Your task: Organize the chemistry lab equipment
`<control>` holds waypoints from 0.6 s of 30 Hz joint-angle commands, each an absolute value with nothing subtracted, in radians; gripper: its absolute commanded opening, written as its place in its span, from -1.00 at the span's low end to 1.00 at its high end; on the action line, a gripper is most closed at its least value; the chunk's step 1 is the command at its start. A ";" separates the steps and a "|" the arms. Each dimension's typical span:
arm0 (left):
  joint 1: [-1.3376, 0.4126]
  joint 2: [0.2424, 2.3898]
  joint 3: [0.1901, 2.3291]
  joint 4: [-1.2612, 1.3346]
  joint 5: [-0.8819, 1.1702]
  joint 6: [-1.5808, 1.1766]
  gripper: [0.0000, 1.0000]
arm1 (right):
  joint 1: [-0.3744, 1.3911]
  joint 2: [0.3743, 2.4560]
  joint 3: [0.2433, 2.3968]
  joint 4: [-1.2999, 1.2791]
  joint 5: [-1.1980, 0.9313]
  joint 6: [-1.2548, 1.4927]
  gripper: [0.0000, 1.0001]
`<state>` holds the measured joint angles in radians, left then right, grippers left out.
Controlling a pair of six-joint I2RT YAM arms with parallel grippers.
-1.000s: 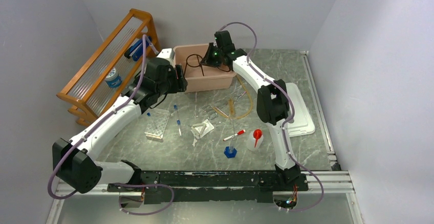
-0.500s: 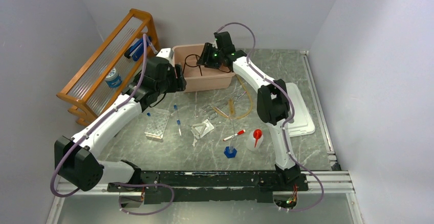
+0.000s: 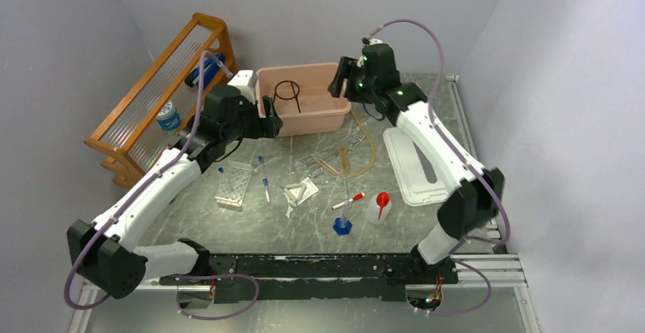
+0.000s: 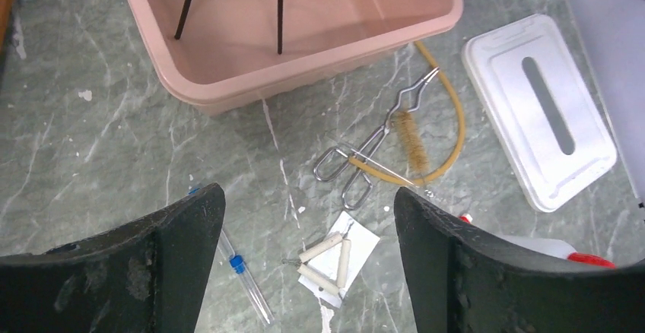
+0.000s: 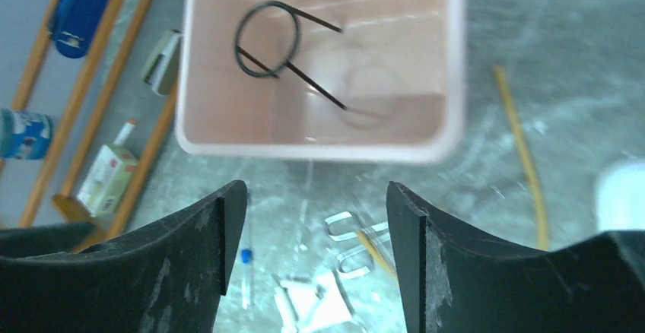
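Note:
The black wire ring [image 3: 287,83] [image 5: 313,87] stands free in the pink tub [image 3: 304,128]. My right gripper [image 3: 340,82] [image 5: 316,188] hovers open and empty above the tub's right end. At the tub's front left corner, my left gripper [image 3: 270,124] [image 4: 308,196] is also open and empty, above a white triangle [image 4: 331,261] and a blue-capped tube [image 4: 239,272]. On the table lie amber tubing [image 3: 366,147], a clear tube rack [image 3: 234,185], a red-capped squeeze bottle [image 3: 380,205] and a blue-based thin cylinder [image 3: 343,223].
A wooden slatted rack [image 3: 160,90] holding blue items stands at the back left. A white lid [image 3: 418,169] lies at the right under the right arm. Metal tongs [image 4: 365,158] and a small brush [image 4: 412,139] lie by the tubing.
My right gripper opened, let go of the wire ring in the tub, then rose and swung right. The left gripper opened wider.

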<state>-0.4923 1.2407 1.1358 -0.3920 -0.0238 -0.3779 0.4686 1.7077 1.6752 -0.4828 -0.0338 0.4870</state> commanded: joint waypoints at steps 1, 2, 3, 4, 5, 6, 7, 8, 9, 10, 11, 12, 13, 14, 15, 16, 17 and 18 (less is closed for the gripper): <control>-0.486 1.155 1.111 -0.364 0.004 -0.343 0.75 | 0.467 1.532 1.525 -0.671 0.186 0.462 0.49; -0.486 1.142 1.105 -0.365 0.002 -0.342 0.78 | 0.468 1.492 1.486 -0.701 0.206 0.469 0.52; -0.486 1.128 1.098 -0.365 0.002 -0.342 0.80 | 0.467 1.453 1.460 -0.732 0.224 0.478 0.57; -0.486 1.116 1.093 -0.367 -0.030 -0.343 0.81 | 0.467 1.420 1.437 -0.764 0.241 0.489 0.61; -0.486 1.105 1.087 -0.368 -0.044 -0.346 0.82 | 0.468 1.387 1.416 -0.803 0.259 0.503 0.65; -0.486 1.091 1.082 -0.369 -0.055 -0.351 0.83 | 0.468 1.356 1.399 -0.845 0.275 0.522 0.68; -0.486 1.081 1.075 -0.370 -0.061 -0.357 0.84 | 0.467 1.327 1.378 -0.883 0.289 0.539 0.71; -0.486 1.072 1.066 -0.368 -0.062 -0.364 0.84 | 0.468 1.298 1.358 -0.923 0.295 0.558 0.73; -0.485 1.062 1.057 -0.363 -0.065 -0.372 0.85 | 0.468 1.272 1.333 -0.957 0.296 0.577 0.75; -0.486 1.055 1.049 -0.359 -0.064 -0.379 0.85 | 0.468 1.242 1.302 -0.983 0.291 0.598 0.75; -0.486 1.046 1.038 -0.352 -0.055 -0.387 0.85 | 0.470 1.214 1.273 -1.010 0.287 0.613 0.76; -0.486 1.038 1.028 -0.344 -0.046 -0.393 0.85 | 0.470 1.181 1.241 -1.036 0.281 0.630 0.76; -0.486 1.033 1.020 -0.338 -0.034 -0.401 0.85 | 0.472 1.164 1.213 -1.067 0.273 0.648 0.76; -0.486 1.027 1.012 -0.335 -0.025 -0.410 0.84 | 0.475 1.135 1.187 -1.095 0.262 0.666 0.76; -0.486 1.024 1.004 -0.334 -0.015 -0.418 0.84 | 0.480 1.115 1.161 -1.120 0.245 0.683 0.76; -0.486 1.020 0.996 -0.333 -0.010 -0.426 0.83 | 0.487 1.093 1.134 -1.141 0.231 0.700 0.76; -0.486 1.017 0.987 -0.329 0.002 -0.432 0.82 | 0.495 1.075 1.107 -1.154 0.209 0.716 0.76; -0.485 1.013 0.978 -0.326 0.014 -0.440 0.81 | 0.502 1.056 1.081 -1.162 0.191 0.731 0.76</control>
<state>-0.4923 1.0367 1.0065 -0.3775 -0.0334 -0.4007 0.4767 1.1217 1.1599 -1.0313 0.2382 0.6331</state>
